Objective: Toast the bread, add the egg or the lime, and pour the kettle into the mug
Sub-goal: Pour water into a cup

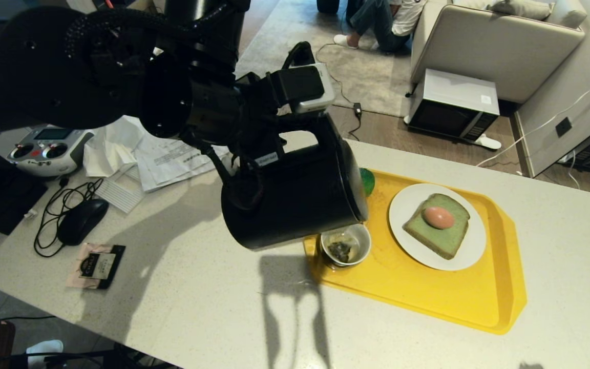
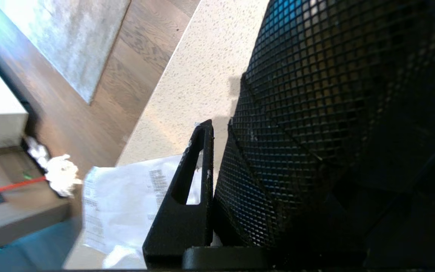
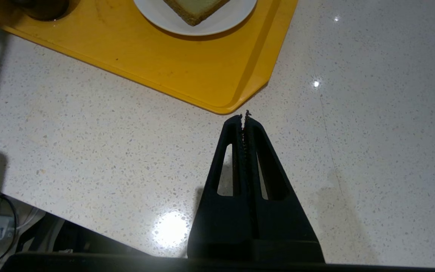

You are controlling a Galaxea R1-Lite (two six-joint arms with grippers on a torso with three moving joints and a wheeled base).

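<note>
While the left arm reaches in over the speckled white table, the holdings run, largest first, as follows.

Table: carries a yellow tray on its right part; papers, a remote controller, a black mouse with its cable and a small packet on its left part.

Kettle: matte black, lifted off the table and tipped far over toward the tray, its upper end just above the mug. The left gripper is at the loop handle, fingers narrowed onto it and pressed against the kettle's dark body in the left wrist view.

Tray: lies flat, holding a white plate, the mug and the lime.

Plate: sits mid-tray, close beside the mug.

Bread: one pale green slice, flat on the plate.

Mug: upright at the tray's left edge, white inside, a dark clump at the bottom.

Lime: dark green, at the tray's far left corner, mostly hidden behind the kettle.

Egg: salmon pink, resting on the middle of the bread.

Right gripper: idle above bare table just beside the tray's near corner, fingers pressed together on nothing.
</note>
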